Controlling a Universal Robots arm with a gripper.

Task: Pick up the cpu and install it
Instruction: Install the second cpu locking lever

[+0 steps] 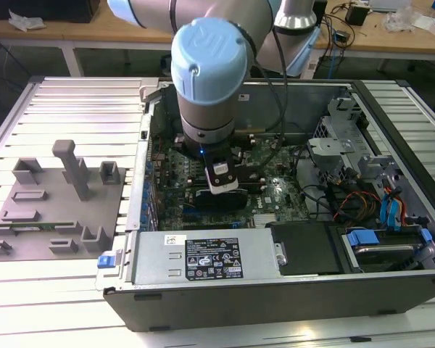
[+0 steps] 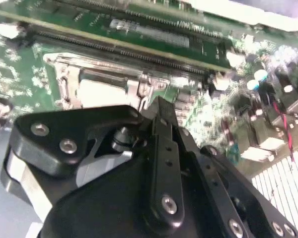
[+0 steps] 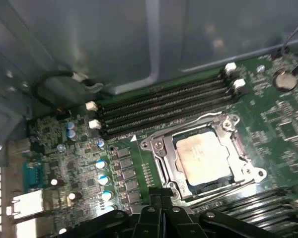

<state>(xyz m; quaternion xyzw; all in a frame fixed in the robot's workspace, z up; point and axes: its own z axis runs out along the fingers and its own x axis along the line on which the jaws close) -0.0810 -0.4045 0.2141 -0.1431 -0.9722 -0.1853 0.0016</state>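
Note:
The cpu (image 3: 203, 156), a small pale silver square, lies flat inside the black-framed metal socket (image 3: 159, 148) on the green motherboard (image 3: 64, 148). My gripper (image 3: 161, 194) hovers just off one edge of the socket, shut, with nothing between its fingers. In the second wrist view the black gripper (image 2: 159, 105) points down at the socket (image 2: 64, 84), where the cpu's silver top (image 2: 102, 91) shows. In the exterior view the arm's wrist (image 1: 206, 80) stands upright over the middle of the open computer case (image 1: 275, 297).
Several black memory slots (image 3: 164, 104) run along the socket. A grey tray (image 1: 58, 203) with upright fixtures and a thin green memory stick (image 1: 36, 227) sits at the exterior view's left. The power supply (image 1: 203, 257), drive bays and loose cables (image 1: 362, 196) crowd the case.

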